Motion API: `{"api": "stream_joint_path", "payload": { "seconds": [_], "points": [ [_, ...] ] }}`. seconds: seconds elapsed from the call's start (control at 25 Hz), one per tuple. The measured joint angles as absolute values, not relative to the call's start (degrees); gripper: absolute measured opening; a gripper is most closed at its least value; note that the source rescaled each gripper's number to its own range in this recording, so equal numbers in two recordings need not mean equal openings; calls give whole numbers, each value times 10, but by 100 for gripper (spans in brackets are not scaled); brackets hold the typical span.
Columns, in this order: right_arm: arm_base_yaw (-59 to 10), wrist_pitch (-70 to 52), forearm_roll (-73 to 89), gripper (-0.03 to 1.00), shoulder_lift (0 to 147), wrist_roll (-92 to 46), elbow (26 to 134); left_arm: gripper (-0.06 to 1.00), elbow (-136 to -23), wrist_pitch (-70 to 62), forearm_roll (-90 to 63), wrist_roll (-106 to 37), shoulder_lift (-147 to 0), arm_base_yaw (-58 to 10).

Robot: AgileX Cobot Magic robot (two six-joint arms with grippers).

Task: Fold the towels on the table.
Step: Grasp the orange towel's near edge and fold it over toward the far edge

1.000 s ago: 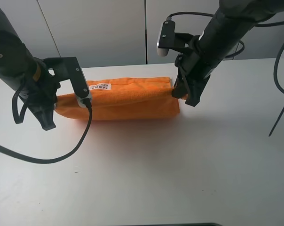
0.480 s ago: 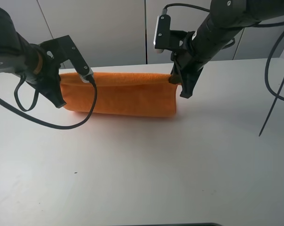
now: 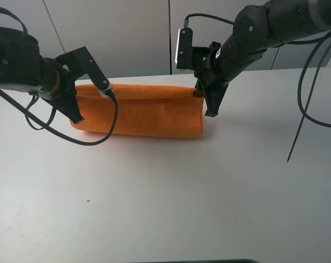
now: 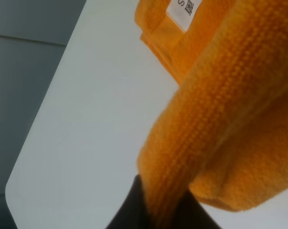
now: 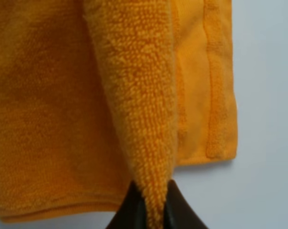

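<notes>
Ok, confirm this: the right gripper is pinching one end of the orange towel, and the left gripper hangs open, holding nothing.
Not right about the left gripper. It is shut on the towel as well: the left wrist view shows orange cloth pinched between its dark fingers. The right gripper is pinching the other end, as you said.

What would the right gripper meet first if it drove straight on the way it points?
Beyond the fold it pinches, the right gripper would probably press into the towel spread beneath, then the table; depth is unclear.
</notes>
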State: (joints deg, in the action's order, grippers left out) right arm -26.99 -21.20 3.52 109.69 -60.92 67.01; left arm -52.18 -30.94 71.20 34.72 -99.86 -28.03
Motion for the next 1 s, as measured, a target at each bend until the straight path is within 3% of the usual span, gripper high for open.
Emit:
{"api": "stream_joint_path", "payload": {
  "seconds": [0.44,1.0],
  "points": [
    [-270,-99,6,0,1129,-608,671,0,-522,-337,878,529,-1045,-279],
    [-262,-79,5,0,1189,-608,705,0,-535,-373,1005,704,-1128,-273]
  ]
}}
